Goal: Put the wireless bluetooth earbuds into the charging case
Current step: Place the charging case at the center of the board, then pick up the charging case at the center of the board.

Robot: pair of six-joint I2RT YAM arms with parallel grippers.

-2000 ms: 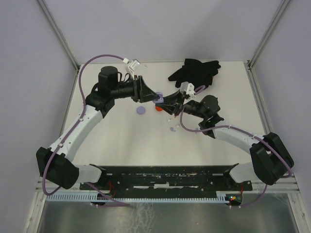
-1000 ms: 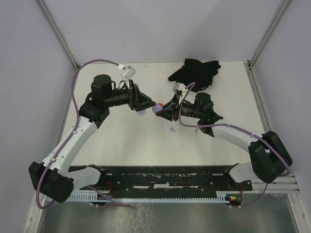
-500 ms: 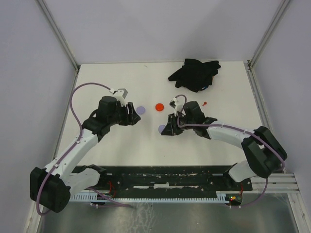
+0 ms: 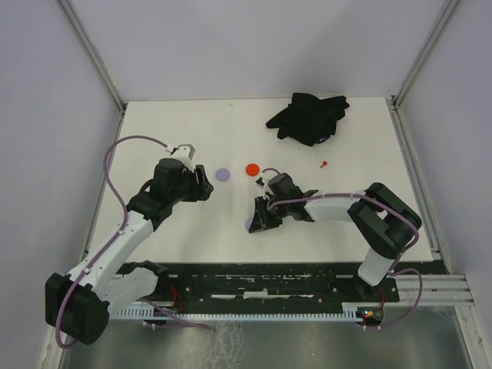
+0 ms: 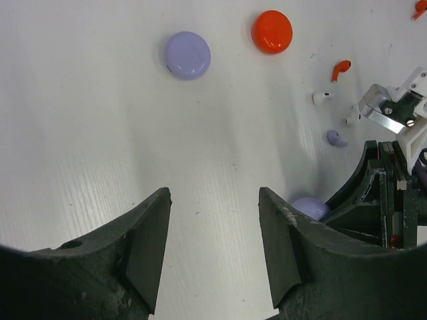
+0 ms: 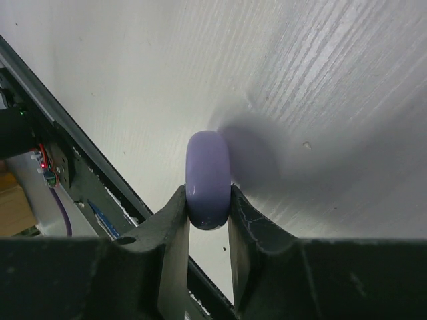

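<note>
My right gripper [image 6: 208,200] is shut on a lavender round case [image 6: 208,179], held on edge just above the table; in the top view it [image 4: 250,224] shows at the gripper's tip [image 4: 257,217]. My left gripper [image 5: 213,200] is open and empty, hovering left of the middle [image 4: 203,184]. In the left wrist view a red earbud [image 5: 340,69], a white earbud [image 5: 322,98] and a lavender earbud [image 5: 337,139] lie loose on the table beside the right arm. The held case shows there too [image 5: 308,207].
A lavender disc [image 4: 223,174] and a red disc [image 4: 251,169] lie on the table between the arms. A small red piece [image 4: 324,164] lies to the right. A black cloth [image 4: 307,117] is heaped at the back. A black rail [image 4: 254,277] runs along the near edge.
My two grippers have drawn apart from their meeting at the middle. The right gripper has come nearer and lower with the lavender case. The left gripper has drawn back to the left.
</note>
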